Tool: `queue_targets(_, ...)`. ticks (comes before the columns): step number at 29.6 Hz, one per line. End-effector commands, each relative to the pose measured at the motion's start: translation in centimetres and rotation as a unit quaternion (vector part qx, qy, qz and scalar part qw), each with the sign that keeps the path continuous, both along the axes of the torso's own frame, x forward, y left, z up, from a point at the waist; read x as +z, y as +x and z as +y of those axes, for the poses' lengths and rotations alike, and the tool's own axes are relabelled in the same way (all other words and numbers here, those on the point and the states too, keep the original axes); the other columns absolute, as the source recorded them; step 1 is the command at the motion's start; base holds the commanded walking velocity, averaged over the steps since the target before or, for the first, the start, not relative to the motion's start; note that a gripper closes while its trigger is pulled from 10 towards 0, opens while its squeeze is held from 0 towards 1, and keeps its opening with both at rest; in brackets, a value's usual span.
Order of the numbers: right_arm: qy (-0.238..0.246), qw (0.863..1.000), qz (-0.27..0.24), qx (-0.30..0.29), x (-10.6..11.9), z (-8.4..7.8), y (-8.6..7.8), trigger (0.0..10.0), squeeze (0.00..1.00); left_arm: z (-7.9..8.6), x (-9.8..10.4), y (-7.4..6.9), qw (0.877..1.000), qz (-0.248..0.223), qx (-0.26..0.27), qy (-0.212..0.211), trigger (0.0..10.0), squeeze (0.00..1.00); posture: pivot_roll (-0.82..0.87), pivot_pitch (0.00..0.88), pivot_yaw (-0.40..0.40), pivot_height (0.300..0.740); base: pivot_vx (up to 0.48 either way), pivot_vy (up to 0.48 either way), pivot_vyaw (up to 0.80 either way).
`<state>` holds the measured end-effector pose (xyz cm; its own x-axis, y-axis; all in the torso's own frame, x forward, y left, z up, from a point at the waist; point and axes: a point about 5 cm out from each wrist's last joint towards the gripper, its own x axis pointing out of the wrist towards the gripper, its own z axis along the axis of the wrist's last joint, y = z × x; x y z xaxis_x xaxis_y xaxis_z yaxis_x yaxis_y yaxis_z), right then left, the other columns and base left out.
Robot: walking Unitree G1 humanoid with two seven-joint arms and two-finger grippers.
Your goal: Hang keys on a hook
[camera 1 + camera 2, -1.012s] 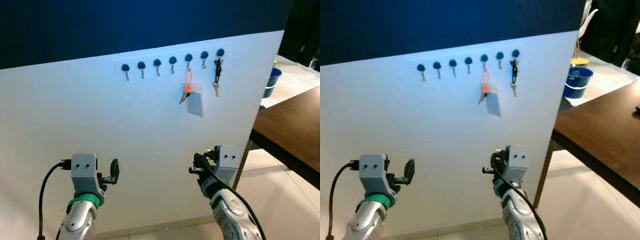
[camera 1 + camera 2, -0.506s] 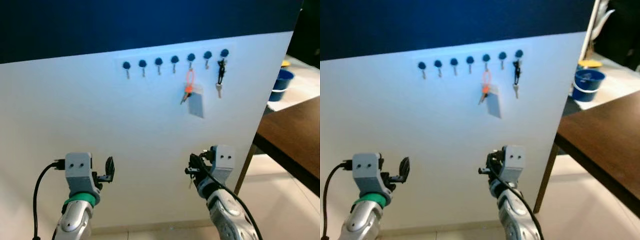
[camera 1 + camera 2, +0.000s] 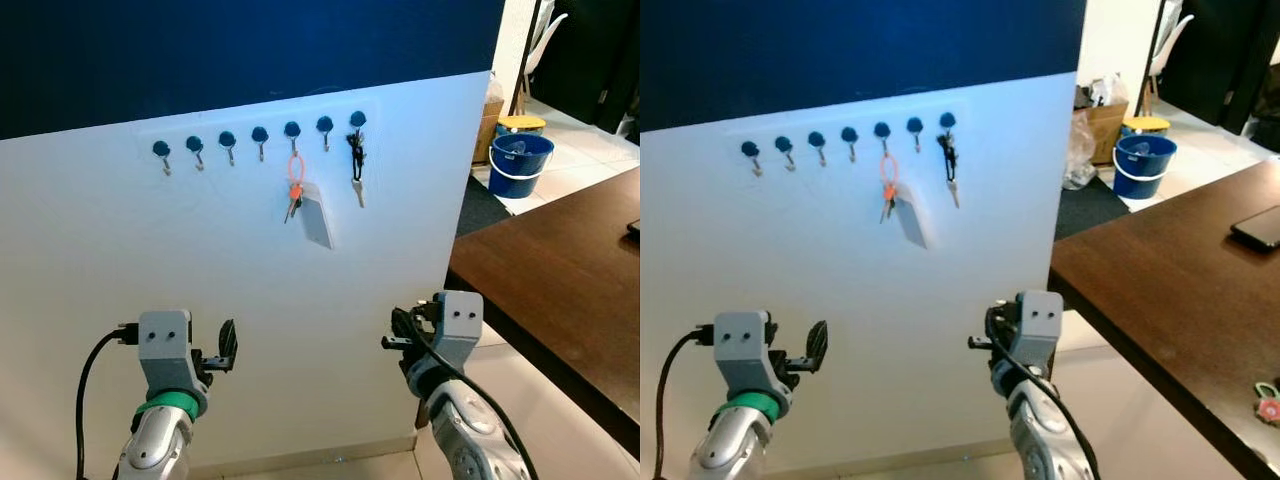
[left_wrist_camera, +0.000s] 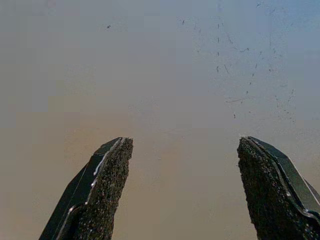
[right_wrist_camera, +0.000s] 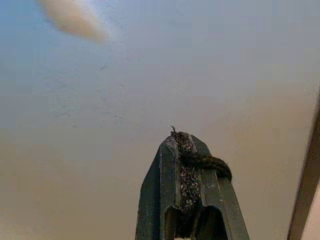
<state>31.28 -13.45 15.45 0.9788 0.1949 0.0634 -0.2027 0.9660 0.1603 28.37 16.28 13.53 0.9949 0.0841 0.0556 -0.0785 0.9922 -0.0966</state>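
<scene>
Left gripper (image 3: 225, 345): your left tool is raised low before the white board (image 3: 100, 260), near it; the wrist view shows its two fingers (image 4: 102, 192) spread wide with bare board between them, nothing held.
Right gripper (image 3: 395, 335): your right tool sits at like height, near the board's right part; the wrist view shows the fingers pressed together at the tips (image 5: 187, 155), clenched. You cannot tell from it whether anything is pinched between them.
Hooks (image 3: 260, 135): seven blue-capped hooks run in a rising row across the board's upper part, well above both of your grippers.
Orange keys (image 3: 294, 190): a bunch on an orange loop hangs from the fifth hook counting from your left, with a pale tag (image 3: 316, 214) beside and below it, flat against the board.
Black keys (image 3: 356, 165): a second set on a dark strap hangs from the rightmost hook, a silver key at its lower end.
Board: white, upright, with a dark blue wall (image 3: 200, 50) above it.
Table (image 3: 1180, 280): brown top to your right, its corner near the board's right edge.
Phone (image 3: 1260, 226): dark slab lying on the table's far side.
Small item (image 3: 1268, 403): pink and green, at the table's near edge; too small for you to identify.
Bucket (image 3: 518, 160): blue, on the floor beyond the board's right edge.
</scene>
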Motion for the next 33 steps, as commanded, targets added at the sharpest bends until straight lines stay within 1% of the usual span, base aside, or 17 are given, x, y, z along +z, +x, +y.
queue_targets(1,-0.018,0.999,-0.035,0.034,1.3,1.3,0.2,10.0,0.00,1.0,-0.1,-0.1,1.000,0.004,0.021,0.007,10.0,0.00,-0.26,0.057,0.197,0.740,0.000,0.000,0.00)
queue_targets(2,-0.018,0.999,-0.035,0.034,1.3,1.3,0.2,10.0,0.00,1.0,-0.1,-0.1,1.000,0.004,0.021,0.007,10.0,0.00,-0.26,0.057,0.197,0.740,0.000,0.000,0.00)
queue_targets(3,-0.029,0.997,-0.055,0.043,2.2,1.5,0.4,10.0,0.00,1.2,0.1,0.0,1.000,0.000,0.024,0.004,10.0,0.00,-0.26,0.057,0.197,0.740,0.000,0.000,0.00)
queue_targets(5,-0.027,0.993,-0.098,0.052,4.5,1.9,0.9,10.0,0.00,1.3,0.4,0.0,1.000,-0.007,0.026,-0.001,10.0,0.00,-0.26,0.057,0.197,0.740,0.000,0.000,0.00)
queue_targets(6,-0.027,0.993,-0.098,0.052,4.5,1.9,0.9,10.0,0.00,1.3,0.4,0.0,1.000,-0.007,0.026,-0.001,10.0,0.00,-0.26,0.057,0.197,0.740,0.000,0.000,0.00)
queue_targets(7,-0.025,0.992,-0.112,0.055,5.3,2.0,1.0,10.0,0.00,1.4,0.5,0.0,1.000,-0.009,0.026,-0.004,10.0,0.00,-0.26,0.056,0.193,0.740,0.000,0.000,0.00)
queue_targets(8,-0.025,0.992,-0.112,0.055,5.3,2.0,1.0,10.0,0.00,1.4,0.5,0.0,1.000,-0.009,0.026,-0.004,10.0,0.00,-0.26,0.056,0.193,0.740,0.000,0.000,0.00)
queue_targets(9,-0.018,0.990,-0.129,0.061,6.2,2.3,1.0,10.0,0.00,1.4,0.5,-0.1,1.000,-0.012,0.029,-0.002,10.0,0.00,-0.26,0.051,0.194,0.740,0.000,0.000,0.00)
queue_targets(13,-0.016,0.985,-0.154,0.075,7.4,2.8,0.9,10.0,0.00,1.7,0.8,-0.2,0.999,-0.021,0.040,-0.001,10.0,0.00,-0.25,0.051,0.197,0.740,0.000,0.000,0.00)
queue_targets(15,-0.016,0.985,-0.154,0.075,7.4,2.8,0.9,10.0,0.00,1.7,0.8,-0.2,0.999,-0.021,0.040,-0.001,10.0,0.00,-0.25,0.051,0.197,0.740,0.000,0.000,0.00)
queue_targets(17,-0.024,0.980,-0.166,0.104,8.0,3.6,0.8,10.0,0.00,1.8,1.1,-0.1,0.999,-0.029,0.042,-0.003,10.0,0.00,-0.25,0.050,0.203,0.740,0.000,0.000,0.00)
queue_targets(19,-0.024,0.980,-0.166,0.104,8.0,3.6,0.8,10.0,0.00,1.8,1.1,-0.1,0.999,-0.029,0.042,-0.003,10.0,0.00,-0.25,0.050,0.203,0.740,0.000,0.000,0.00)
queue_targets(23,-0.029,0.976,-0.169,0.134,8.2,4.3,0.6,10.0,0.00,1.9,1.2,-0.1,0.999,-0.031,0.040,-0.006,10.0,0.00,-0.26,0.051,0.205,0.740,0.000,0.000,0.00)
queue_targets(24,-0.028,0.973,-0.169,0.153,8.4,4.6,0.5,10.0,0.00,1.9,1.2,-0.2,0.999,-0.031,0.042,-0.005,10.0,0.00,-0.26,0.051,0.205,0.740,0.000,0.000,0.00)
queue_targets(26,-0.028,0.973,-0.169,0.153,8.4,4.6,0.5,10.0,0.00,1.9,1.2,-0.2,0.999,-0.031,0.042,-0.005,10.0,0.00,-0.26,0.051,0.205,0.740,0.000,0.000,0.00)
queue_targets(29,-0.020,0.970,-0.163,0.179,8.4,5.1,0.4,10.0,0.00,2.0,1.1,-0.2,0.998,-0.032,0.047,-0.003,10.0,0.00,-0.26,0.052,0.201,0.740,0.000,0.000,0.00)
queue_targets(33,-0.013,0.971,-0.149,0.185,8.0,5.2,0.4,10.0,0.00,2.0,1.0,-0.3,0.999,-0.028,0.043,-0.004,10.0,0.00,-0.25,0.054,0.199,0.740,0.000,0.000,0.00)
